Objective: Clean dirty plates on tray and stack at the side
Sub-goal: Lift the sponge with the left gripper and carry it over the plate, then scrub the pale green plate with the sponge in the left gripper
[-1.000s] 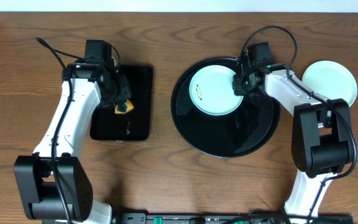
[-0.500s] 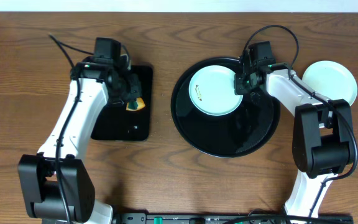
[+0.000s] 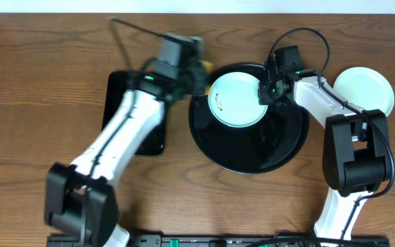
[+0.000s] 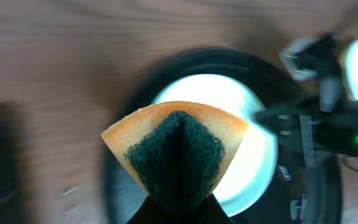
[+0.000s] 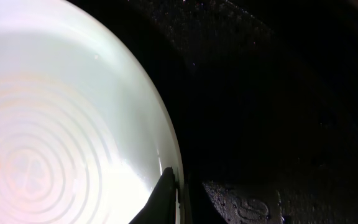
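Wooden table (image 3: 19,82) holds tray (image 3: 252,154) and plate (image 3: 235,103); left jaws pinch sponge (image 4: 176,149).

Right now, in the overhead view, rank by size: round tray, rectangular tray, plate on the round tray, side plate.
1. round tray
2. rectangular tray, partly under the left arm
3. plate on the round tray and side plate look alike

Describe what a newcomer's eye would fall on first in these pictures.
A pale plate glows against the round black tray, its right rim pinched by the right claw. In the left wrist view a folded orange-and-green sponge, gripped in the left claw, fills the frame in front of that plate. A second plate lies on the wood at far right.
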